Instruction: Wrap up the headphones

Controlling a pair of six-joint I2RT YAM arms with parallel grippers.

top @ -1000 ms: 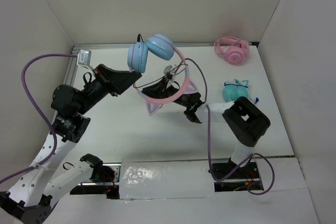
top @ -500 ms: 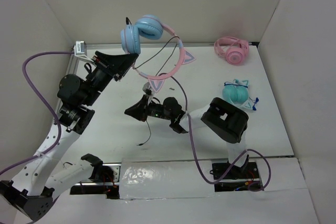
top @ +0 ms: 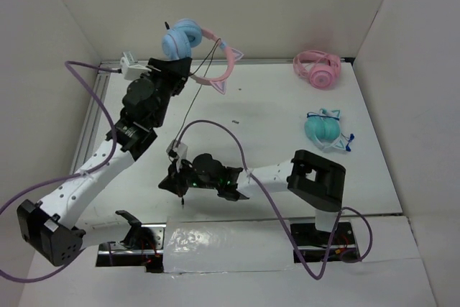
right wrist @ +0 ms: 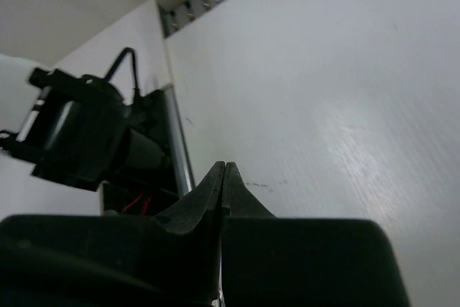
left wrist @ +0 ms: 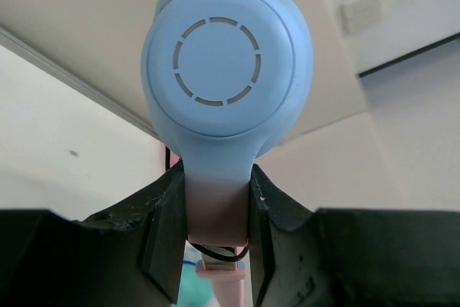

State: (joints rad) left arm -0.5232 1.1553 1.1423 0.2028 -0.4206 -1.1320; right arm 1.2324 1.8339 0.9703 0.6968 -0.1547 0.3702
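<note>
No text, label, brand or number is showing legibly in any view. The headphones are displaying only a ring of short dashes on the blue ear cup, at the upper centre of the left wrist frame.

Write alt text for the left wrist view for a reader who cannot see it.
The headphones fill the upper centre, one light blue round cup facing the camera, its stem clamped between the left tool's two black fingers. A thin black cable loops just below the stem.
</note>
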